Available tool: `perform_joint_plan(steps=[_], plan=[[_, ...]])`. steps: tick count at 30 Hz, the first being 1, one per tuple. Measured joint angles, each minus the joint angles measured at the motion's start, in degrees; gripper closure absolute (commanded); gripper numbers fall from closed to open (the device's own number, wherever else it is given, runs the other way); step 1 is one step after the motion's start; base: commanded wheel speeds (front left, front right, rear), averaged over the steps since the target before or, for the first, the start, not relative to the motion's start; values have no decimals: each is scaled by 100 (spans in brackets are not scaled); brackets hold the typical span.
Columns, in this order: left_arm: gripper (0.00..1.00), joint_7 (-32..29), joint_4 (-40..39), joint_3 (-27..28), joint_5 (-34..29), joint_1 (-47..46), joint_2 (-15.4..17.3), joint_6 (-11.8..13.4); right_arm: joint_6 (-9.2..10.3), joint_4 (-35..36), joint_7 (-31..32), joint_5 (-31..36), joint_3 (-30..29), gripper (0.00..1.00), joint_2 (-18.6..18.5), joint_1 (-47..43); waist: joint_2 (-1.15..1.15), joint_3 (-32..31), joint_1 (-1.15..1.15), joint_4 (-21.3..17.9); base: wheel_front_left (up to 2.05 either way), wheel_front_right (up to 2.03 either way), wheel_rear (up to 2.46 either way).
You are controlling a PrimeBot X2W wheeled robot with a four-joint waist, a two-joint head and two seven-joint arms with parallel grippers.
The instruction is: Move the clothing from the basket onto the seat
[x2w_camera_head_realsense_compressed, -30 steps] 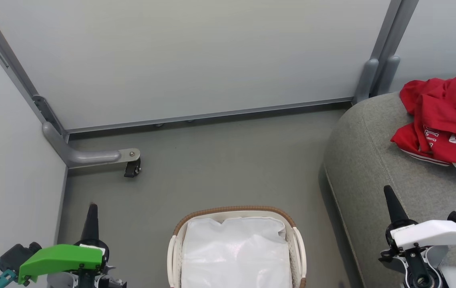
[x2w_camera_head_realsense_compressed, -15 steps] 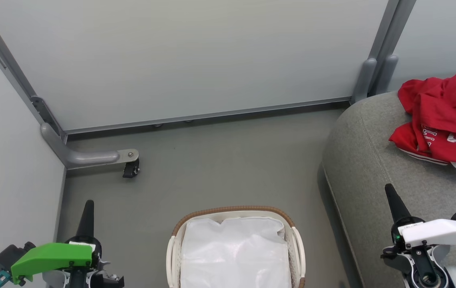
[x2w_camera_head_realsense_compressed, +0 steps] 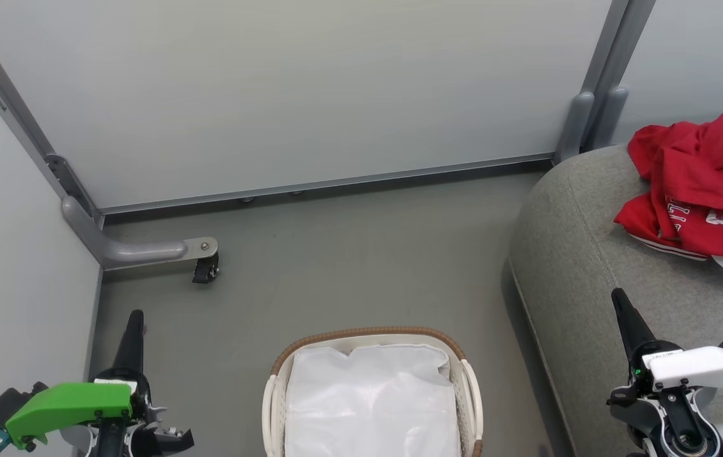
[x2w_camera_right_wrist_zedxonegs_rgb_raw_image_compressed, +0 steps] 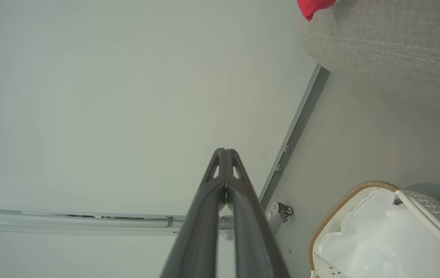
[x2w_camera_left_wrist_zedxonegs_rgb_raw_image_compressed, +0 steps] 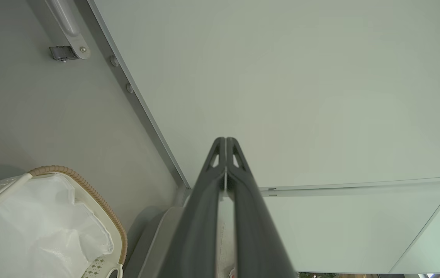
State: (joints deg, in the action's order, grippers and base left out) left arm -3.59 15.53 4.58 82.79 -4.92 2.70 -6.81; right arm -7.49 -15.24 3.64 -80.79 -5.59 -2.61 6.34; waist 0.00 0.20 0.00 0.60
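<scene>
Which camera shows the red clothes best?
The head view: the clothing lies crumpled on the seat, white lettering visible. The right wrist view catches a red corner; the left wrist view faces the wall and basket.

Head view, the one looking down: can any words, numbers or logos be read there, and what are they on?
Nothing reads clearly.
Red clothing on the grey seat: white block letters on a fold, crumpled and cut off; unreadable.
Red clothing: small white patch beside those letters, too blurred to read.
Right pincer: tiny print near its base, too small to read.
Basket: no writing.
</scene>
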Motion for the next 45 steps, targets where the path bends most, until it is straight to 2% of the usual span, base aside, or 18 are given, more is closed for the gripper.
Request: perform_joint_plan(steps=[28, 45], plan=[[100, -291, -142, 196, 948, -93, 1, -56, 1, 112, 297, -1154, -92, 100, -9, 0, 0, -2, 0, -60, 0, 0, 0], [100, -292, -148, 198, 948, -101, 1, -57, 1, 114, 297, -1154, -93, 100, -9, 0, 0, -2, 0, -60, 0, 0, 0]])
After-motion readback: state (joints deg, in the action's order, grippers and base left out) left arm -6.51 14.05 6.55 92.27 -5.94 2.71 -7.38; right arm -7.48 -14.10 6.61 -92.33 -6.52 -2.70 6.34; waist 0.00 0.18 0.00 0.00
